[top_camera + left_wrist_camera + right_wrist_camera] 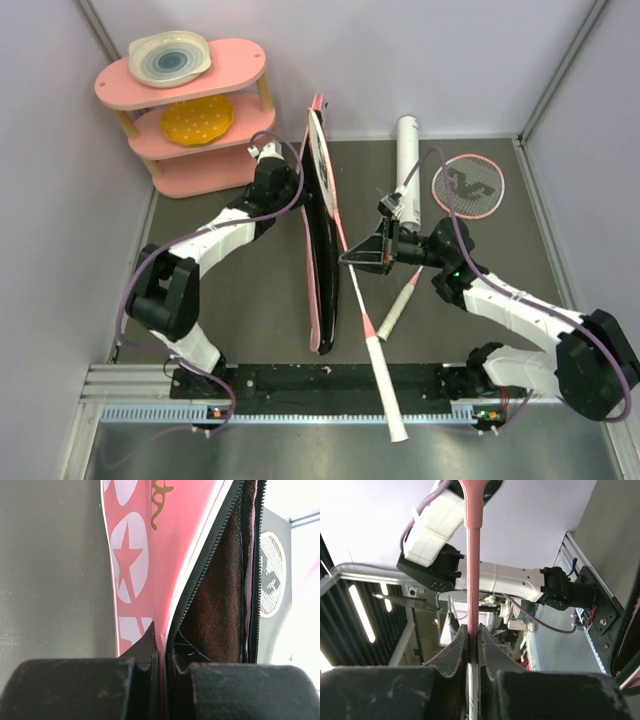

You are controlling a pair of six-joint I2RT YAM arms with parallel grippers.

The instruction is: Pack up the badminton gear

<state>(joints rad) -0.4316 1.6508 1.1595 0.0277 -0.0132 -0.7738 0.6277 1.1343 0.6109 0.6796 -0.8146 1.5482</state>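
1. Racket (388, 395). The white handle juts out past the near end of the racket bag (322, 250), just to its right. The shaft slants up toward the bag's open side. The head is hidden, so I cannot tell how far in it sits.
2. My right gripper (471, 635). Just right of the bag's middle, fingers clamped tight on the pink shaft of that racket.
3. My left gripper (161, 640). At the bag's far left side, pinched shut on the flap along the zip, holding the mouth apart with the dark lining showing.
4. Second racket (467, 187). Flat on the table, well right of the bag, handle angled toward the bag's near end. Not packed.
5. White tube (407, 150). Right of the bag's far end, between the bag and the second racket's head.
6. Shuttlecocks. None I can pick out.
7. Pink shelf (215, 60) with plates. Left of the bag's far end, not gear.

Step in hand, as I judge it: feeding the first racket into the bag. The next move calls for sliding it lengthwise along the opening while the flap is held clear, then letting go.
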